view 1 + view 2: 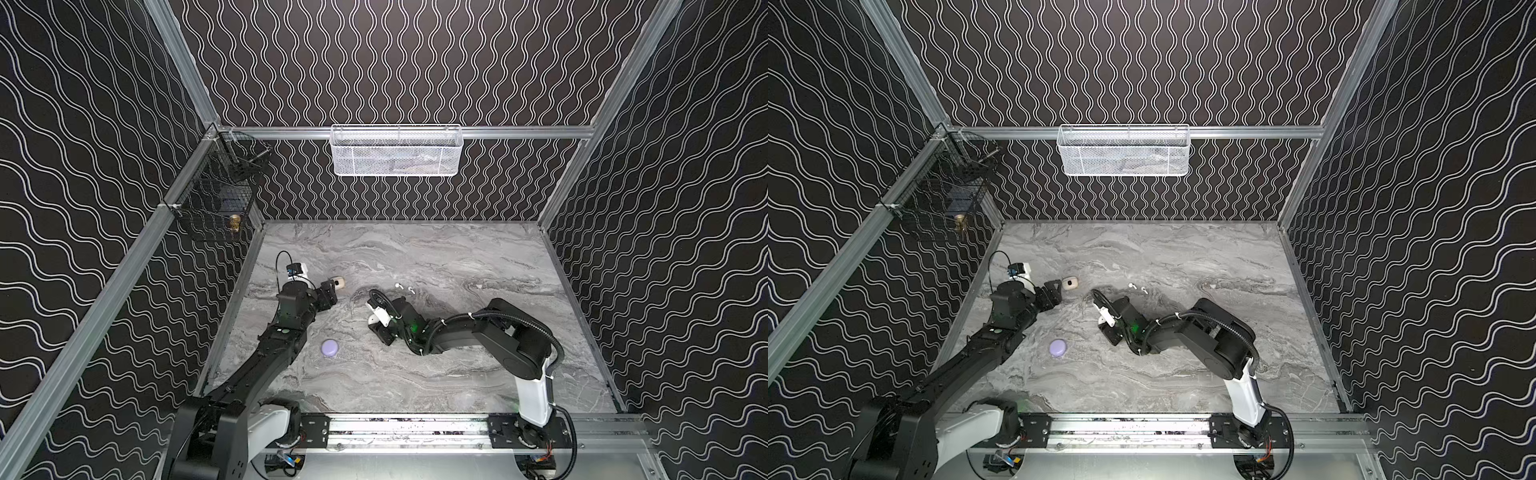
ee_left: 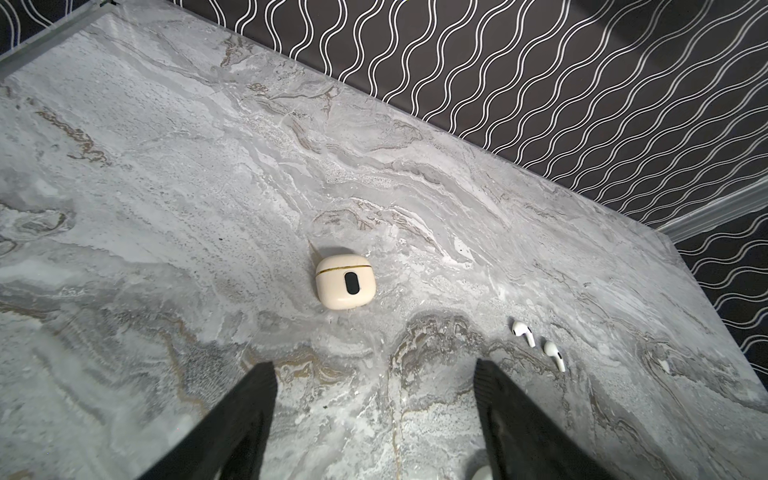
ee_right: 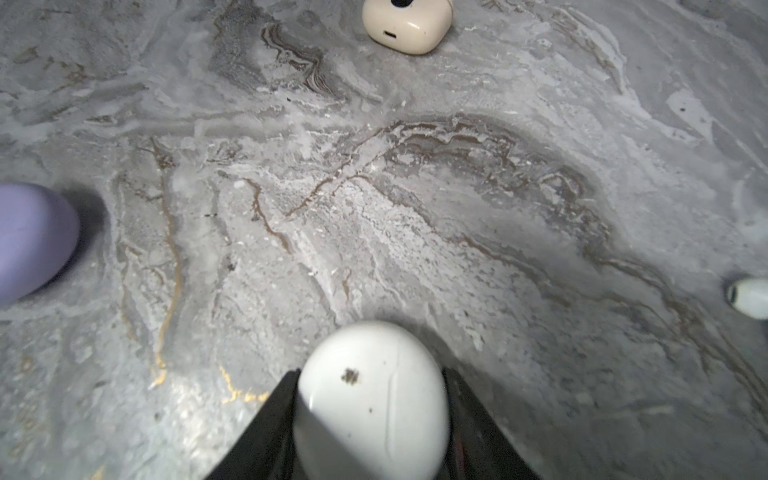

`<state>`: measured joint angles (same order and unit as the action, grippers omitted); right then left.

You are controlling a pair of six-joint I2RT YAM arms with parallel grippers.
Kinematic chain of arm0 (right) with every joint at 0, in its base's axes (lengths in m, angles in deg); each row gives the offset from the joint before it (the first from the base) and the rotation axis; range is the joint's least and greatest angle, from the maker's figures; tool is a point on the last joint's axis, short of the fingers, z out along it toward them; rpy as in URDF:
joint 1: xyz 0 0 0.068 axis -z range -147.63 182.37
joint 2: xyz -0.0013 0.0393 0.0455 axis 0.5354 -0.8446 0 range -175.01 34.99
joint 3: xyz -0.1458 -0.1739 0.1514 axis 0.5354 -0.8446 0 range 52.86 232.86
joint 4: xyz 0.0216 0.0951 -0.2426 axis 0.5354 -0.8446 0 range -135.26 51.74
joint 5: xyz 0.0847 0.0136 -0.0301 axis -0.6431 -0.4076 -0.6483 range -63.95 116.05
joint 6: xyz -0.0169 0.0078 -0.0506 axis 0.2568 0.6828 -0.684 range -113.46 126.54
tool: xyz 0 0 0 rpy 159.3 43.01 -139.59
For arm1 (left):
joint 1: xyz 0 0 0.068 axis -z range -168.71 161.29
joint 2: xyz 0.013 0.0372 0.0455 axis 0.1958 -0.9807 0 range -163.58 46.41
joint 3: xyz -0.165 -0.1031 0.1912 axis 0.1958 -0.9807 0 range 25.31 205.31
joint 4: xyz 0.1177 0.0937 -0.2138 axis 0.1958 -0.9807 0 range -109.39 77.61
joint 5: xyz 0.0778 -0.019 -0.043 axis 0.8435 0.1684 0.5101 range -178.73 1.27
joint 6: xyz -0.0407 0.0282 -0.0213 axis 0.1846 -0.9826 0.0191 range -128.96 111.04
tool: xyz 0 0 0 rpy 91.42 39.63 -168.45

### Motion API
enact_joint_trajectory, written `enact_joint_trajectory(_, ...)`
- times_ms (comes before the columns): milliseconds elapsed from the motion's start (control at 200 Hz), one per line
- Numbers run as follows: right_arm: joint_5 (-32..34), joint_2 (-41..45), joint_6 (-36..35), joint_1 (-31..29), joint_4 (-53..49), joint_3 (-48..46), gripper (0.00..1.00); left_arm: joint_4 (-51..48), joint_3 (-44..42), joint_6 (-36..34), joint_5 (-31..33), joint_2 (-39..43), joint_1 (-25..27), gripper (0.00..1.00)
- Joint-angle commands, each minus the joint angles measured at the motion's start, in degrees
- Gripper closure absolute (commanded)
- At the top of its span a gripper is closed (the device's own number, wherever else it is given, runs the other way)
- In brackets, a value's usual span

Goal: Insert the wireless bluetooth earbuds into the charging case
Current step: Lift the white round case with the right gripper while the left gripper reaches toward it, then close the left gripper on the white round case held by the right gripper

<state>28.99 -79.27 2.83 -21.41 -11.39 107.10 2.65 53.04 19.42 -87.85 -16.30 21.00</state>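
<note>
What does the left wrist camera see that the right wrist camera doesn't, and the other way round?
Left wrist only: the open, empty left gripper, a pair of earbuds lying loose, and the patterned wall.
Right wrist only: the right gripper closed on a white case, and a lilac case.
Both: the closed cream case on the marble table. The right wrist view also catches one earbud, partly cut off; whether it belongs to that pair I cannot tell.
</note>
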Motion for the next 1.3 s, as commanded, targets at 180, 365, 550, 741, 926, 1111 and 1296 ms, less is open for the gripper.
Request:
enact_joint_trajectory(180,0.9,10.2,-2.3,0.0,5.9,-5.3,0.61,-1.8,2.5,6.6,-9.5,5.0,0.0,0.21)
enact_joint_trajectory(365,2.8,19.5,-6.3,0.0,11.6,-10.4,0.65,-6.6,7.2,12.1,-23.0,10.1,-0.1,0.26)
enact_joint_trajectory(550,2.9,31.9,-12.2,0.0,17.0,-17.1,0.66,-8.3,9.3,8.6,-37.6,11.9,0.0,0.29)
enact_joint_trajectory(741,1.7,42.9,-18.3,0.0,18.0,-21.0,0.65,2.5,8.5,14.1,-50.2,9.4,1.9,0.4)
enact_joint_trajectory(926,1.0,47.6,-23.2,0.0,19.0,-22.4,0.66,-8.4,13.7,5.4,-44.5,9.0,13.8,0.43)
enact_joint_trajectory(1111,-0.6,48.5,-25.0,-0.1,15.8,-20.4,0.69,-11.4,15.1,3.3,-40.5,10.8,18.8,0.45)
enact_joint_trajectory(1296,-3.7,50.6,-24.9,-0.5,13.7,-20.4,0.7,-13.8,16.9,1.3,-39.4,9.8,20.6,0.46)
